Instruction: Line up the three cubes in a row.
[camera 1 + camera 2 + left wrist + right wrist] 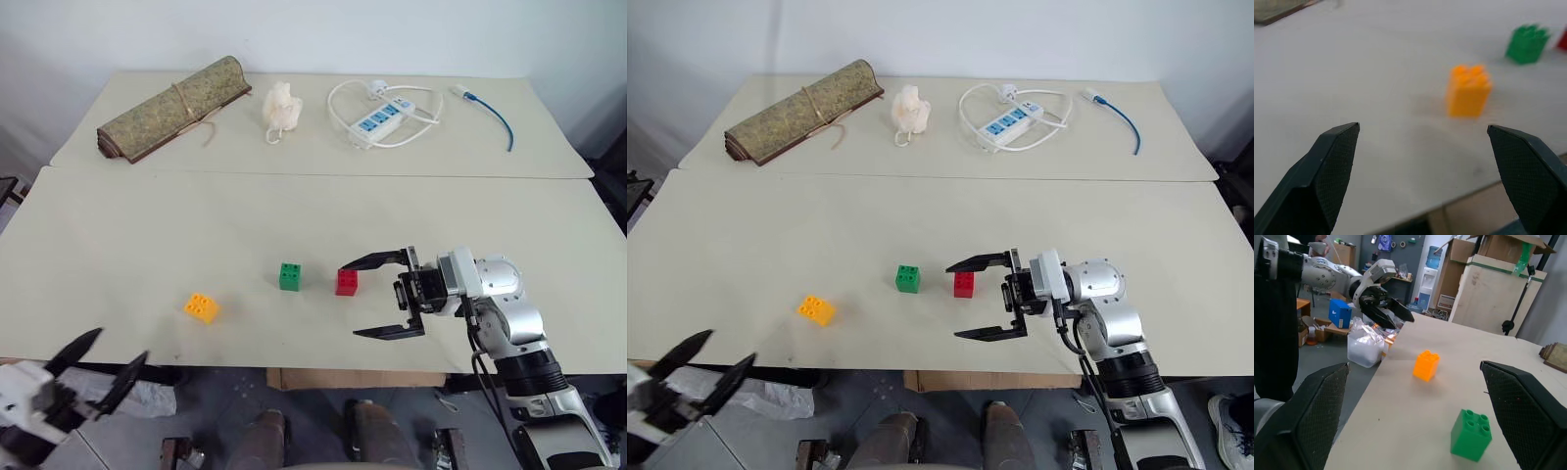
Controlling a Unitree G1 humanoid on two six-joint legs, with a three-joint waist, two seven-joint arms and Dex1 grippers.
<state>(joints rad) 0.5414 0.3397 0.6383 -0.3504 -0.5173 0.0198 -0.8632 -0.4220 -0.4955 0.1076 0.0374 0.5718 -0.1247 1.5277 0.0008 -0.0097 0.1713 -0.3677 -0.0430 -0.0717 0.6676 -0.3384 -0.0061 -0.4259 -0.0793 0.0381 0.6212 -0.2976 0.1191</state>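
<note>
Three cubes (291, 276) showed from the head, whereas the right gripper (385, 297), jaws apart like the left gripper (98, 367), saw two.

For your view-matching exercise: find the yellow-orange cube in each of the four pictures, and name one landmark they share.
Left eye view: yellow-orange cube near the table's front edge, left of the green cube.
Right eye view: the same.
Left wrist view: centre right, beyond the open fingers.
Right wrist view: centre, beyond the green cube.
Shared landmark: the green cube.
</note>
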